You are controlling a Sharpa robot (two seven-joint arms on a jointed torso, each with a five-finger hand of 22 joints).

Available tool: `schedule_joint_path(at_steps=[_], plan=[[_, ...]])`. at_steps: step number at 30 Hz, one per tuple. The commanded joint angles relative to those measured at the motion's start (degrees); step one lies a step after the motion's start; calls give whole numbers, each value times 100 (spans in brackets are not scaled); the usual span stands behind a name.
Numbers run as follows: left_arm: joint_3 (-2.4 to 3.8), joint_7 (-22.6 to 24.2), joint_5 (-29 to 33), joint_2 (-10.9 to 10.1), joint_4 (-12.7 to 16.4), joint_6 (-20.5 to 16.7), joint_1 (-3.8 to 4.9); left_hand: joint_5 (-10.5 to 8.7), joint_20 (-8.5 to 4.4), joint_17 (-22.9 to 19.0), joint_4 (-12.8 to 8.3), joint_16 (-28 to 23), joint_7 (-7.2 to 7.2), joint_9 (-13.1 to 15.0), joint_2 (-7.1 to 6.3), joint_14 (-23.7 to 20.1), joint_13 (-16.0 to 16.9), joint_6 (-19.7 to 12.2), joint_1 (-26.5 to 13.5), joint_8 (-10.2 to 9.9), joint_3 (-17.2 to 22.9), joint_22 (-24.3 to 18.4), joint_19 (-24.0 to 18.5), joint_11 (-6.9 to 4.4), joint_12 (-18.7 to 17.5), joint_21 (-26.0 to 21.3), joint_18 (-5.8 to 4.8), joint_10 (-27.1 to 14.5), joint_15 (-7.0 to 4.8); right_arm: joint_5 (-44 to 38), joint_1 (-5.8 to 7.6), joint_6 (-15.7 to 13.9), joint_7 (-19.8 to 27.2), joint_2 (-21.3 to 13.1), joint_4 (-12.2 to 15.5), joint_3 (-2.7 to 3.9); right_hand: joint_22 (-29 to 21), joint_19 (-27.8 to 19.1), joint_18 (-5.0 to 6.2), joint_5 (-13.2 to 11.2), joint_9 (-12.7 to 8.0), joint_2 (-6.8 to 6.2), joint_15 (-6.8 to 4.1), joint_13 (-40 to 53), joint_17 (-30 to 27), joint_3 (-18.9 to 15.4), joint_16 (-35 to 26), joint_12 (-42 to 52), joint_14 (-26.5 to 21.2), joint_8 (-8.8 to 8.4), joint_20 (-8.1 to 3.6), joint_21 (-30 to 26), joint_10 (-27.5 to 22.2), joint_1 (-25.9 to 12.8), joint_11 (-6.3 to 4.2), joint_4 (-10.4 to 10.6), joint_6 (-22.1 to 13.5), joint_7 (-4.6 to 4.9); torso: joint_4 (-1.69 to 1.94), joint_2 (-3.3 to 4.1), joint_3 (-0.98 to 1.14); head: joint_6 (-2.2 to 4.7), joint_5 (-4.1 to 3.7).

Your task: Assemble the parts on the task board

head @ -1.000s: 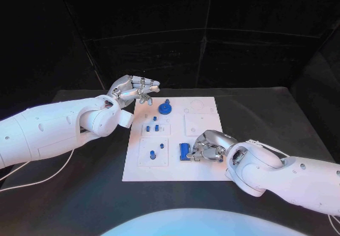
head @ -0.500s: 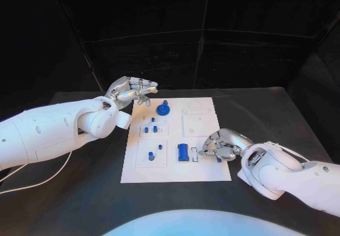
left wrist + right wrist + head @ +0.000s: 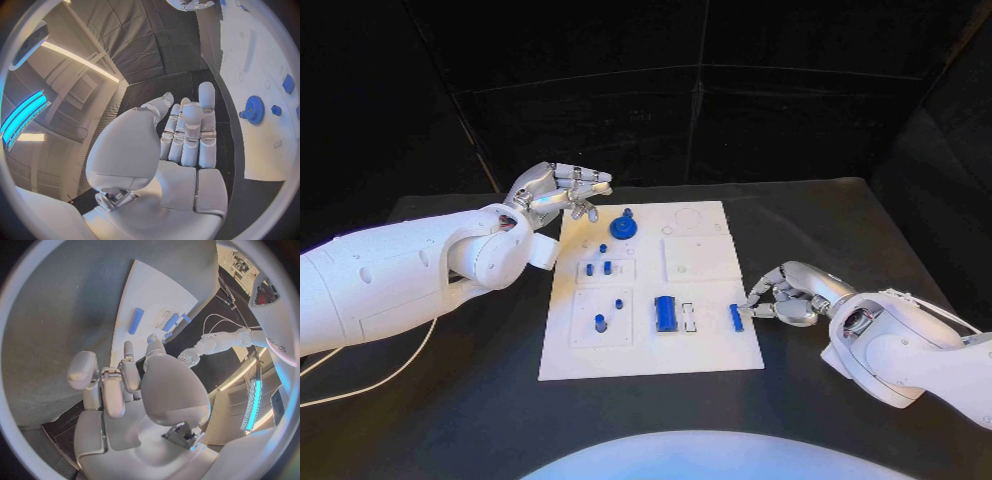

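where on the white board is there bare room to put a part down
The near strip of the board, below the blue bar, is bare. The far right corner past the blue gear holds only pale recesses. The left column with the small blue pegs is crowded. The right edge has a blue piece close to the right hand.

Black tabletop [image 3: 473, 400], black curtain walls [image 3: 733, 110] behind; lit ceiling strips [image 3: 78, 60] and a blue-lit panel [image 3: 22, 112].
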Motion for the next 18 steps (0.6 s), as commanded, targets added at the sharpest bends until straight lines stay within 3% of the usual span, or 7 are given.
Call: schedule_joint_path(at_steps=[1, 9, 18], plan=[[2, 19, 20, 14, 1, 65, 7, 11, 26, -7, -4, 4, 2, -2, 18, -38, 9, -29, 16, 31, -31, -5, 2, -9, 19, -34, 35, -42, -1, -299, 3, 310, -229, 5, -21, -2, -12, -25, -66, -28, 7, -24, 29, 8, 1186, -51, -26, -7, 513, -20, 29, -40, -14, -66, -1, 13, 69, -10, -8, -5, 0, 3, -18], [-3, 16, 20, 19, 1, 74, 7, 11, 26, -7, -4, 4, 2, -2, 18, -38, 9, -29, 16, 31, -31, -5, 2, -9, 19, -34, 35, -42, -1, -495, -5, 534, -457, 204, -154, -5, -36, -37, -61, -149, 31, -44, 8, 4, 1157, -141, -40, -18, 507, -5, 12, -60, -17, -115, -25, 89, 163, -40, 8, 4, 7, 9, -31], [-7, 20, 20, 21, 1, 83, 4, 11, 26, -7, -4, 4, 2, -2, 18, -38, 9, -29, 16, 31, -31, -5, 2, -9, 19, -34, 35, -42, -1, -676, -18, 483, -536, 436, -256, -6, -43, -39, -61, -155, 42, -40, -1, 19, 1148, -152, -46, -7, 505, -1, 4, -67, -8, -73, -35, 89, 186, -52, 2, 12, 6, -10, -28]])
